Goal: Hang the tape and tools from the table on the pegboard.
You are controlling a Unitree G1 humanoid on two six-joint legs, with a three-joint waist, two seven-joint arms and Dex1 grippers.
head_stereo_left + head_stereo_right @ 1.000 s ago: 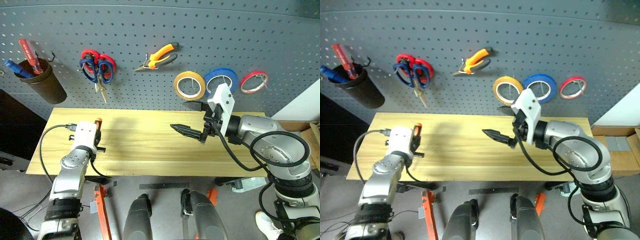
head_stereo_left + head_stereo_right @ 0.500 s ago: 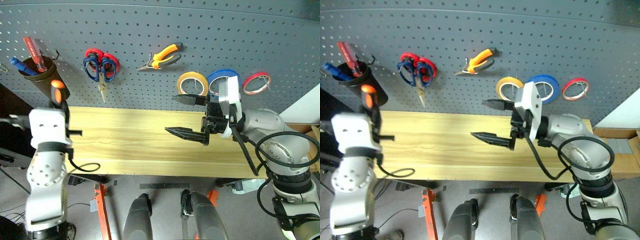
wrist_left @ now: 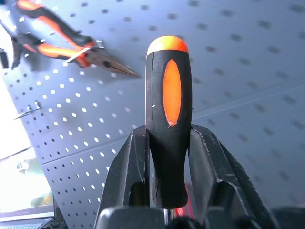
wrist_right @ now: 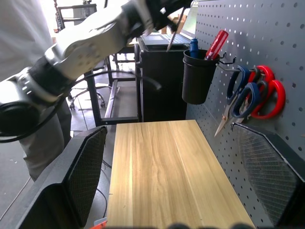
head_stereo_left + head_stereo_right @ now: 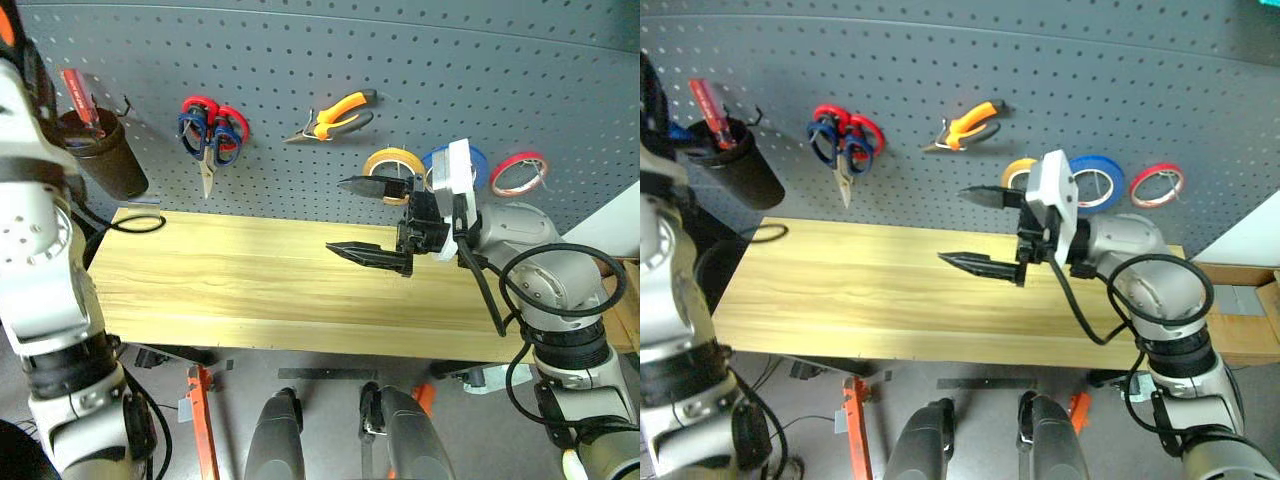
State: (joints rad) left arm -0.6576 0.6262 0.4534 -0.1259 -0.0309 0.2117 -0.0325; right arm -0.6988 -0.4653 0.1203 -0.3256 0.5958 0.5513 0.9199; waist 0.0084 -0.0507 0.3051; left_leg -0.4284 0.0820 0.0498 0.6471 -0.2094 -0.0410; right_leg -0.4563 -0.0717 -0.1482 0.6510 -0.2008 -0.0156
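Screwdriver (image 3: 167,138) handle clamped between left gripper (image 3: 167,157) jaws, upright.

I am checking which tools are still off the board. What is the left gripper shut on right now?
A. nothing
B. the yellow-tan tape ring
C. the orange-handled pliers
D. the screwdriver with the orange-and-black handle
D: in the left wrist view the left gripper has its two black fingers clamped on the orange-and-black screwdriver, while the pliers and tape already hang on the pegboard.
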